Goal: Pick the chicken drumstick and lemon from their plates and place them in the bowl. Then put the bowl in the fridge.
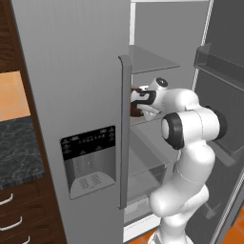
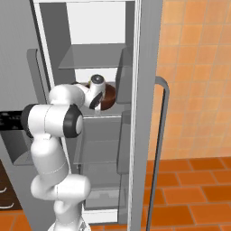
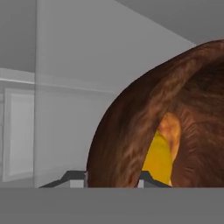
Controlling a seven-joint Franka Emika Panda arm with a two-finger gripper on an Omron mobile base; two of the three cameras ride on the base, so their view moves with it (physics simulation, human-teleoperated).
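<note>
Deep inside the open fridge (image 1: 86, 95), at the level of a middle glass shelf (image 2: 106, 116), the white arm had reached forward so that its gripper (image 3: 113, 177) straddled the near wall of the dark wooden bowl (image 3: 144, 127), the jaws standing narrowly apart on either side of the rim; whether they were pinching the wall or only flanking it could not be told. Within the bowl lay the yellow lemon (image 3: 158, 159) with the golden-brown drumstick (image 3: 169, 131) against it, so both foods were already loaded. Gripping by the rim probably kept the bowl level.
</note>
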